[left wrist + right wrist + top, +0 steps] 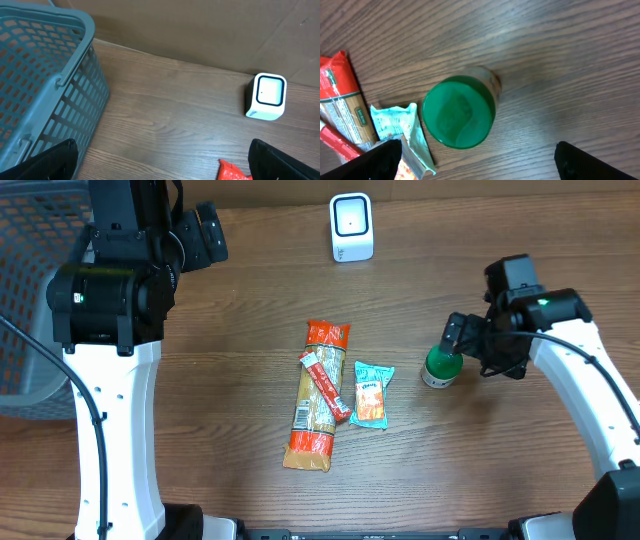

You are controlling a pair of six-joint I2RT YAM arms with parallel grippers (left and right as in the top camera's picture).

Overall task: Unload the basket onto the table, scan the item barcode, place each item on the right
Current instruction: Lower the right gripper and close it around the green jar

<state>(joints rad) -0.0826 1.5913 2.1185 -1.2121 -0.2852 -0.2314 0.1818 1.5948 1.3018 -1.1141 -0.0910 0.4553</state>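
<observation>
A jar with a green lid (440,365) stands upright on the table at the right; the right wrist view looks down on the lid (459,111). My right gripper (480,348) hovers over it, open, and nothing sits between its fingertips (482,165). The white barcode scanner (351,226) stands at the back centre, also seen by the left wrist (266,96). My left gripper (213,235) is raised at the back left, open and empty (165,167).
A long pasta pack (315,400) lies mid-table with a red stick pack (325,383) across it and a teal pouch (371,393) beside it. The pouch (395,122) lies just left of the jar. A grey-blue basket (30,280) stands at the far left.
</observation>
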